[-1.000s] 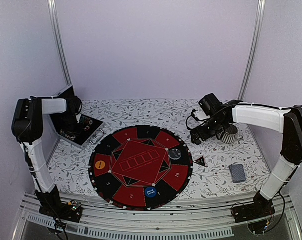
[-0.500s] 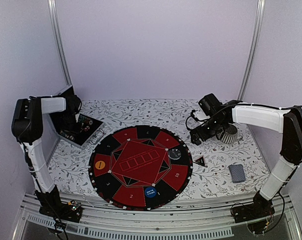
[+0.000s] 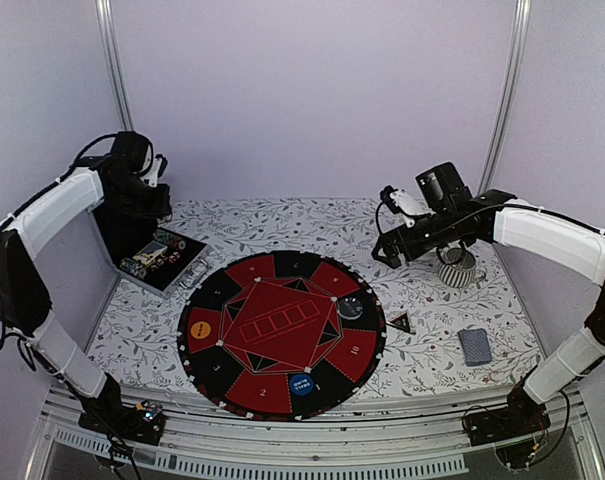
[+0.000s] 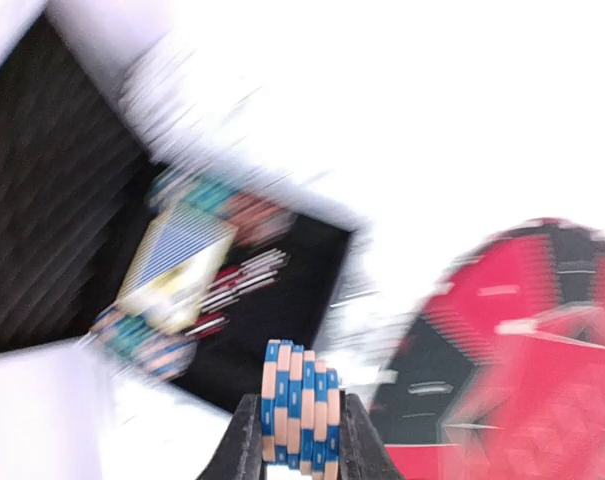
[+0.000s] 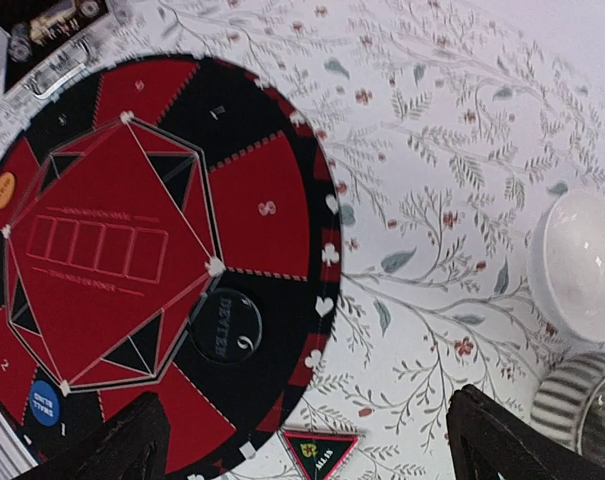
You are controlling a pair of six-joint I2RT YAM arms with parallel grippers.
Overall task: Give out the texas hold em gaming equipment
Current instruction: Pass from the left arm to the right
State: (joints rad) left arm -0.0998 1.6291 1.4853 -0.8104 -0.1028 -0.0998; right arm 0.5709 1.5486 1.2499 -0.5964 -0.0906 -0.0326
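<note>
Edgewise, blue-and-peach striped poker chips (image 4: 300, 400) stacked, pinched by left gripper (image 4: 300, 445), right gripper (image 3: 386, 250) spread wide

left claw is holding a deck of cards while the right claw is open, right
No: the left wrist view shows the left claw holding a stack of blue-and-cream poker chips, not cards. The card deck lies on the table. The right claw is open.

Plain pale lilac back wall (image 3: 312, 100), two silver vertical metal rails (image 3: 119, 80) at its corners. White leaf-print cloth tabletop (image 3: 282, 225), ribbed aluminium frame (image 3: 312, 445) along near edge. Light soft, even.
</note>
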